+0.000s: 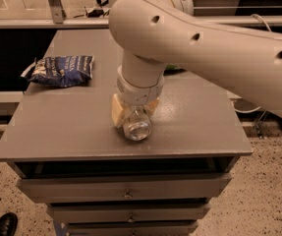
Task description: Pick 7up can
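Gripper clamps the small silver-white aluminium 7up can, lying sideways on the grey cabinet top (long axis front-to-back, shiny end toward the camera).

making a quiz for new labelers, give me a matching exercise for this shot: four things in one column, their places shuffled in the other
1. 7up can
2. chip bag
3. gripper
4. shoe

a. on the floor, lower left corner
b. lying on its side near the front edge of the table
c. back left of the table top
d. right at the can, under the big arm

Pairs: 1-b, 2-c, 3-d, 4-a
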You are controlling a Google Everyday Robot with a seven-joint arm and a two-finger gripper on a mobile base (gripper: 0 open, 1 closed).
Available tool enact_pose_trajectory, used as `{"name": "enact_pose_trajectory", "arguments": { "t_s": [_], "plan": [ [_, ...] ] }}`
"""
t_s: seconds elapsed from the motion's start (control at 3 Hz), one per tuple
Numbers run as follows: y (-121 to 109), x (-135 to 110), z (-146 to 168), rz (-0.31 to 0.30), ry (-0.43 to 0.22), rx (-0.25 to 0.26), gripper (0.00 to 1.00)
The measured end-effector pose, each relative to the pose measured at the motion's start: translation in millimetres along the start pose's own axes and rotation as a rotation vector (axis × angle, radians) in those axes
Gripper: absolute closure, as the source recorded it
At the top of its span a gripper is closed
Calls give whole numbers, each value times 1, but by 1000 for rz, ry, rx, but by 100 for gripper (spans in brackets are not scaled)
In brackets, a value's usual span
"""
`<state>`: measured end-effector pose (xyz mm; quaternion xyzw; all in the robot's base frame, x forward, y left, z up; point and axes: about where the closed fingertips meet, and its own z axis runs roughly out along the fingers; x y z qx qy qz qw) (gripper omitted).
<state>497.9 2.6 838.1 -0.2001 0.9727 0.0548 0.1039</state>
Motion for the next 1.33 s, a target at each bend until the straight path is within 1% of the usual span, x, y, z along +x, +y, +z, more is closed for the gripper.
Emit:
{"name": "enact_pose_trajectory", "arguments": {
  "t_s": [0.33, 0.67, 1.0, 1.33],
  "plan": [
    [-8, -23, -11, -76, -81, -2, 77],
    [-16, -47, -31, -200, -175, -34, 99],
    [-34, -64, -58, -257, -300, -106, 100],
    [-59, -61, -86, -250, -423, -226, 100]
  ]
}}
